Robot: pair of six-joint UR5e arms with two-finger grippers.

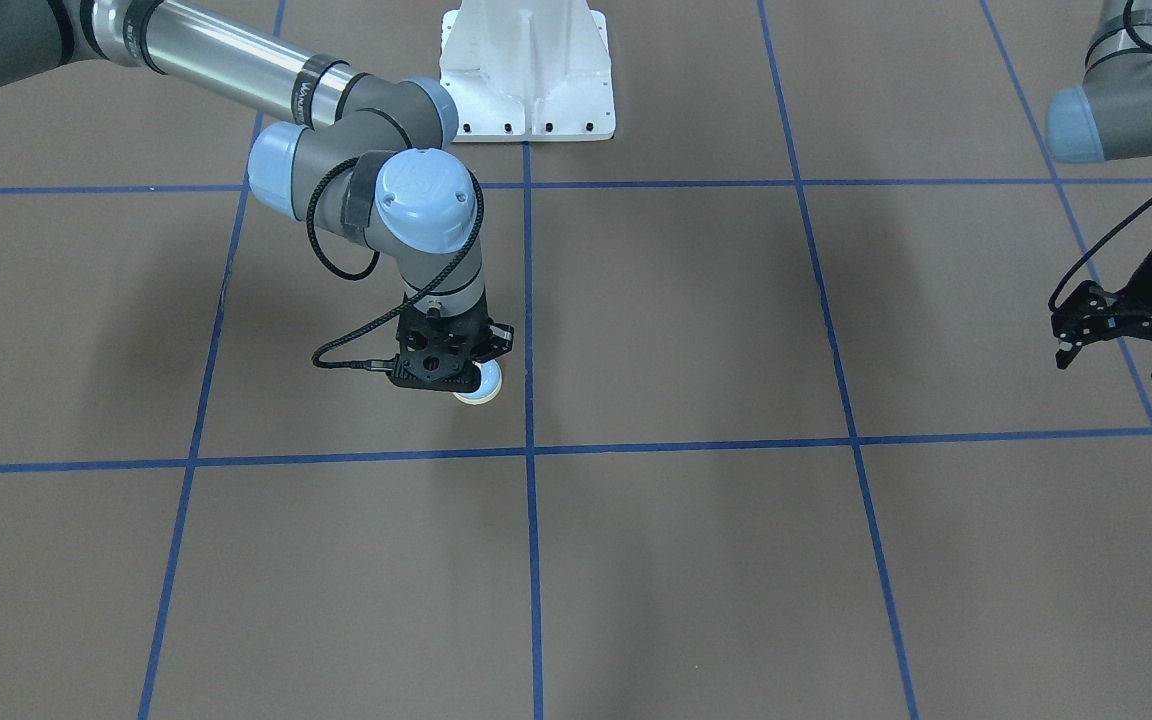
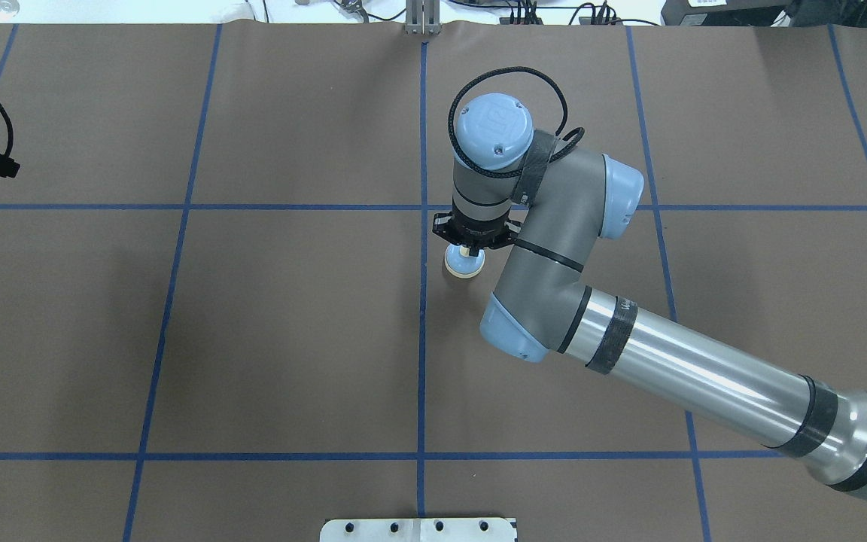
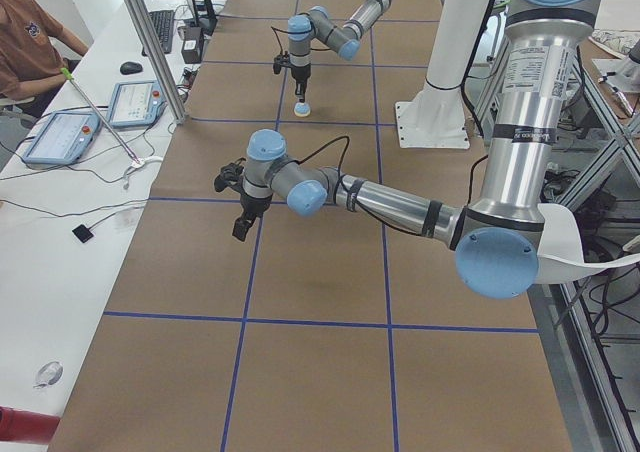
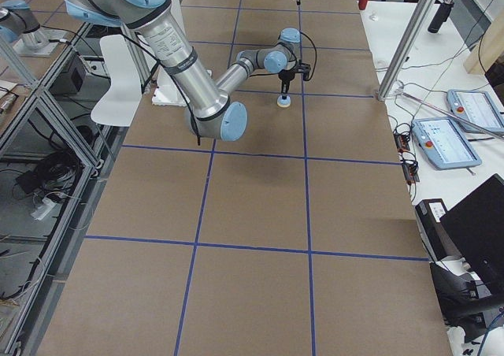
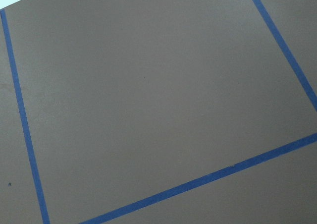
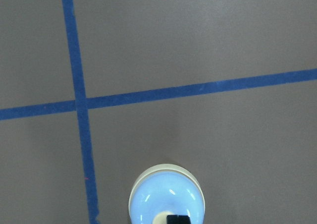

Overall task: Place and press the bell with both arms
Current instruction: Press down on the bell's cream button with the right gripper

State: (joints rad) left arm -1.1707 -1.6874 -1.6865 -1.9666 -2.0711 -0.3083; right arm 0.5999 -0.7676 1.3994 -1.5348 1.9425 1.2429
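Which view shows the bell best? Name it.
Right wrist view: the bell sits large at the lower edge, blue dome clear. Overhead and front show it small, partly covered; side views, tiny; left wrist, nothing.

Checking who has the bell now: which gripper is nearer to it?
Right. The right gripper is directly over the bell, at its button. The left gripper hangs open far off toward the robot's left side of the table, well apart from it.

Light blue bell (image 6: 158,194) dome over cream base, brown table (image 1: 686,320) gridded with blue tape lines (image 1: 528,300), silver-grey arms (image 2: 674,369) with light blue joint caps (image 2: 494,132), white pedestal (image 1: 526,70)
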